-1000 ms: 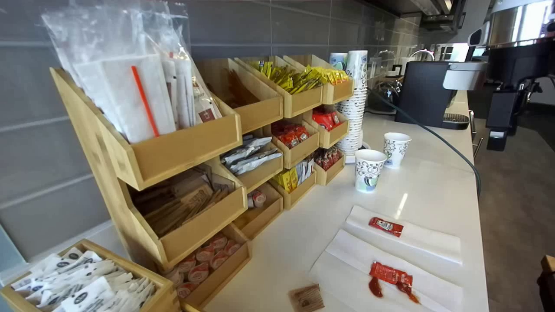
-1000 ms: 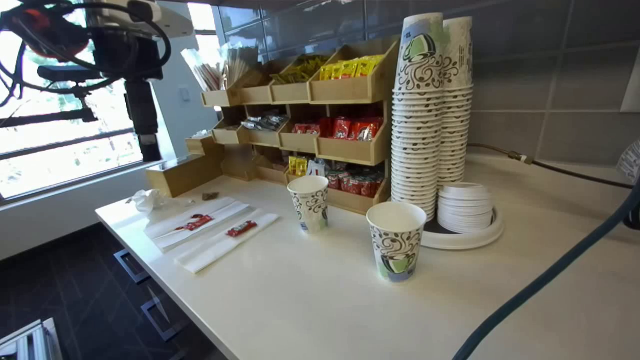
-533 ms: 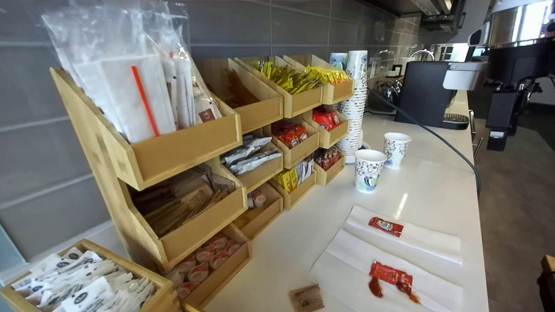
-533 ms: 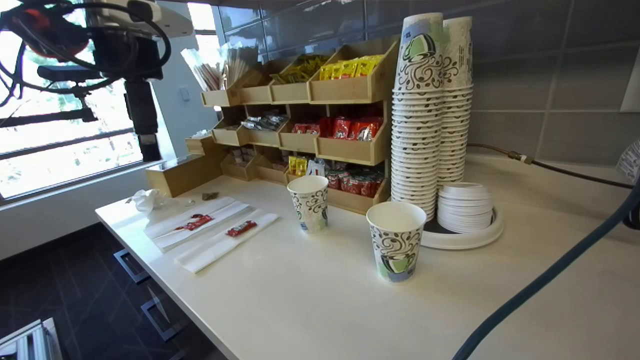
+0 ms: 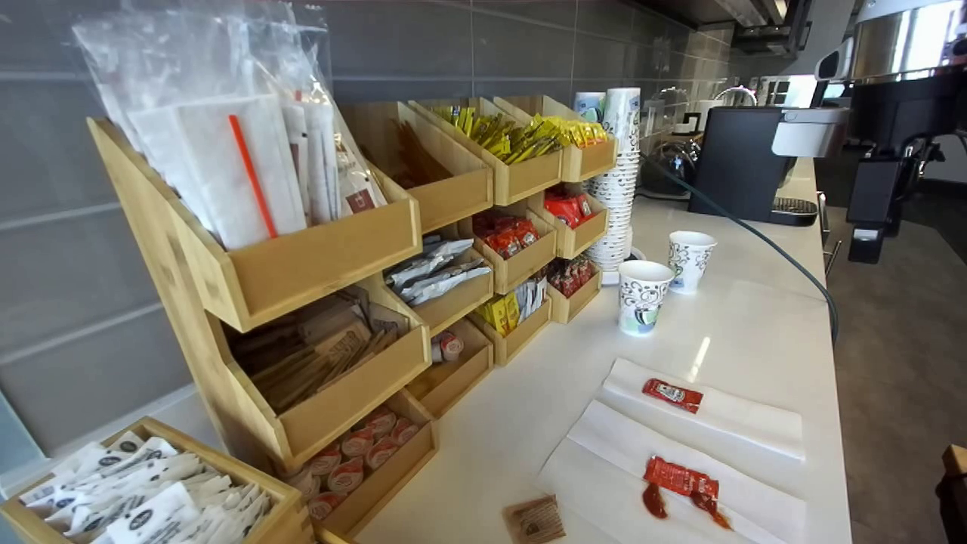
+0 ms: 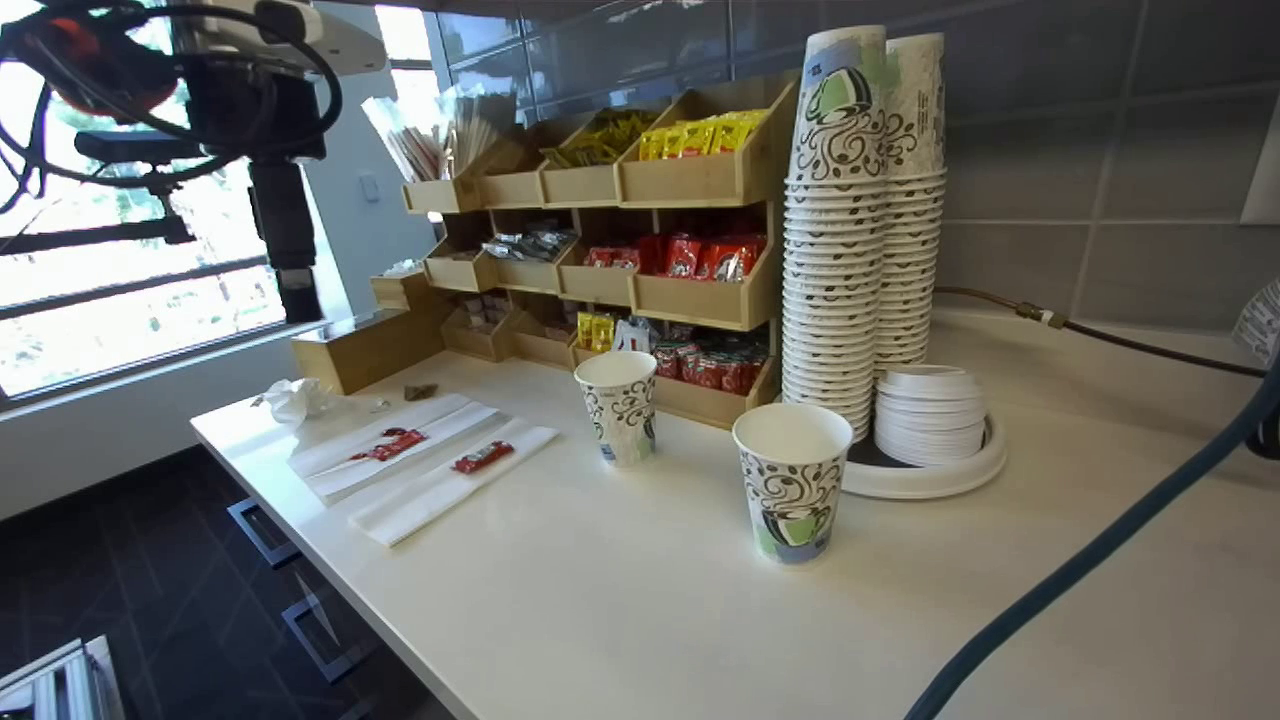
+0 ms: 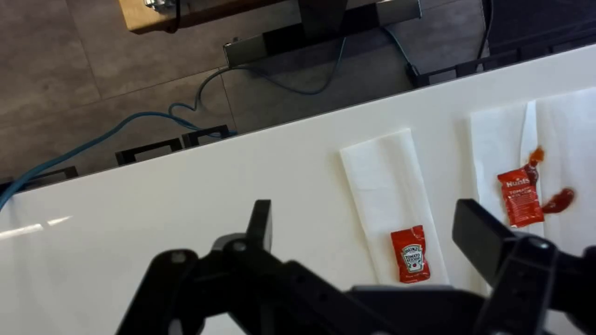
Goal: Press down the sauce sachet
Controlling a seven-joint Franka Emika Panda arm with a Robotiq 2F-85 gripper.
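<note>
On napkin (image 7: 384, 186), Heinz pkt (image 7: 411, 255); nearby, Hunt's pkt (image 7: 521, 199) w/ spill (image 7: 559, 201); fingers (image 7: 482, 239) apart.

White counter (image 6: 600, 600), gray tile wall (image 6: 1050, 170) behind the counter, dark floor (image 6: 130, 570) below it, bright window (image 6: 110, 268) past its end

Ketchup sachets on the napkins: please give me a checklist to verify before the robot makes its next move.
1. Heinz sachet lying on its napkin: ok.
2. Heinz sachet without visible leak: ok.
3. Hunt's sachet intact: not ok, spilled ketchup touches it.
4. Gripper clear of both sachets: ok, it hangs in the air.
5. Gripper shut, if pressing needs that: not ok, it is open.
6. Alignment over the Heinz sachet: cannot tell.
</note>
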